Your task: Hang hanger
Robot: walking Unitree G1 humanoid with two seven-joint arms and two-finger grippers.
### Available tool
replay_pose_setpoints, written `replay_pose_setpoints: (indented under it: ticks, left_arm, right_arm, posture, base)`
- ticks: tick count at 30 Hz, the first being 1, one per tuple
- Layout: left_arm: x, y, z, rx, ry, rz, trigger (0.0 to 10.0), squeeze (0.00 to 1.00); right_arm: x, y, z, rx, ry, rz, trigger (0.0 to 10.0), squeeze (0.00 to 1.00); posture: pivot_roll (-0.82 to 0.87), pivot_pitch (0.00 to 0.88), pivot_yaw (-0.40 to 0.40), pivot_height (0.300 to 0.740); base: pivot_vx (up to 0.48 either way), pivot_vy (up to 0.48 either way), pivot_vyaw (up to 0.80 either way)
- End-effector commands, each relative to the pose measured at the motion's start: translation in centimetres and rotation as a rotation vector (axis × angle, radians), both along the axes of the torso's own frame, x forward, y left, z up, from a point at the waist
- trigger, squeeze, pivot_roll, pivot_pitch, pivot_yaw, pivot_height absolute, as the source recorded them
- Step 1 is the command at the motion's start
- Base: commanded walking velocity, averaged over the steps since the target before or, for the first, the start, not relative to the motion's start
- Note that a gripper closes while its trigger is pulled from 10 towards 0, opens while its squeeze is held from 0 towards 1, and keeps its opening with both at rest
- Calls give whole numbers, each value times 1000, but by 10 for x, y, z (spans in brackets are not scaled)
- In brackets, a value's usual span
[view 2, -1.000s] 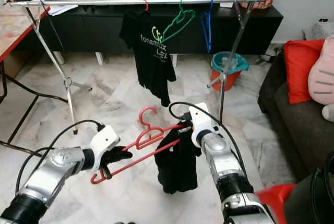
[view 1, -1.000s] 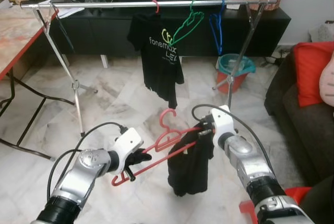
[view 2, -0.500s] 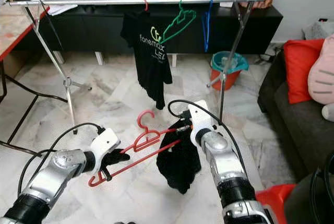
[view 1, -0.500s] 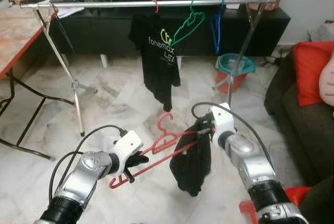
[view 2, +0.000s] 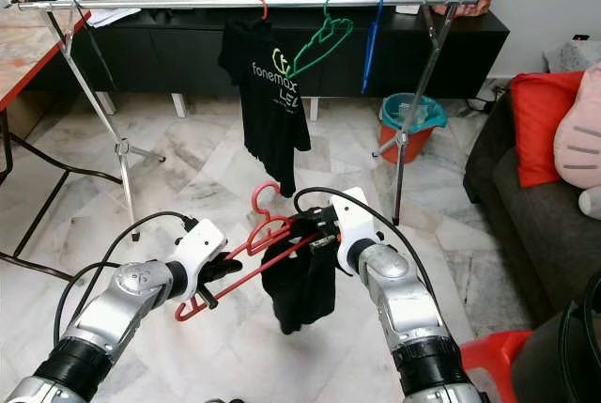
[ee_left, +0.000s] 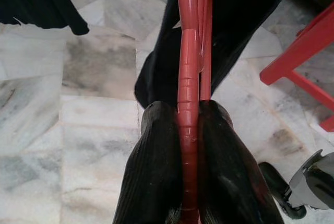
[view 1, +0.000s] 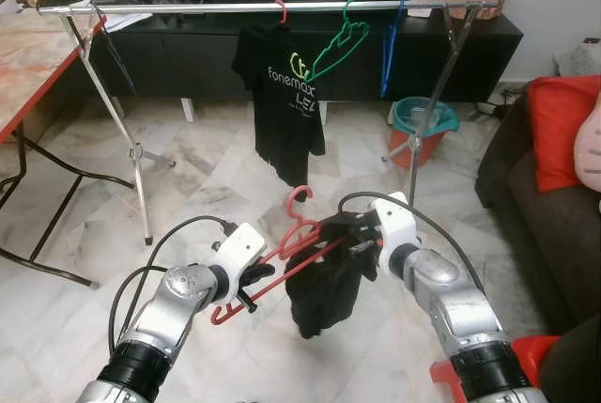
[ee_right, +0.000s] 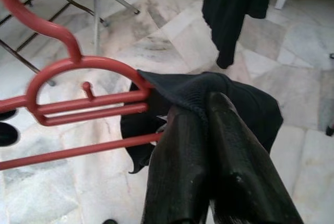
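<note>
- Left gripper (view 1: 252, 283) is closed on the lower left end of the red hanger (view 1: 282, 251); in the left wrist view its two fingers (ee_left: 156, 172) press on both sides of the red bar
- Right gripper (view 1: 355, 234) is closed on the black garment (view 1: 324, 281) at the right end of the same hanger; in the right wrist view the dark cloth is bunched between the fingers (ee_right: 182, 172)
- Between the two grippers the red hanger is held tilted, lower on the left and higher on the right, with its hook pointing up, near the robot and above the marble floor (view 1: 207, 168)
- The black garment hangs down from the right part of the hanger, not touching the floor
- Far from the robot stands a metal clothes rail (view 1: 188, 7). On it hang a black T-shirt (view 1: 286, 102) on a red hanger, an empty green hanger (view 1: 333, 46) and a blue hanger (view 1: 388, 41)
- A teal bucket (view 1: 424, 121) is on the floor behind the right leg of the rail
- A dark sofa with a red cushion (view 1: 562, 131) is at the right edge
</note>
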State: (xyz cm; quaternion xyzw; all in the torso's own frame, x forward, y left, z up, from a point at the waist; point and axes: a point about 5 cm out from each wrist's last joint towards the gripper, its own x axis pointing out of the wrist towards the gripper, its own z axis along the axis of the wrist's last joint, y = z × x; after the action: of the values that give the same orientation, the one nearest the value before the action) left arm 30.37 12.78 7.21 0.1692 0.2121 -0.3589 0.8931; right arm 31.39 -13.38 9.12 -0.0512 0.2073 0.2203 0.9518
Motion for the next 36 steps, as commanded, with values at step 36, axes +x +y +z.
replay_pose_setpoints:
  ticks: [36]
  left_arm:
    - [-4,-18,23,-289,13,-108,10000,0]
  right_arm:
    - [-27,-30,27,-204,-92,524,10000,0]
  posture:
    - [28,80,-31,736]
  base:
    - [0,0,0]
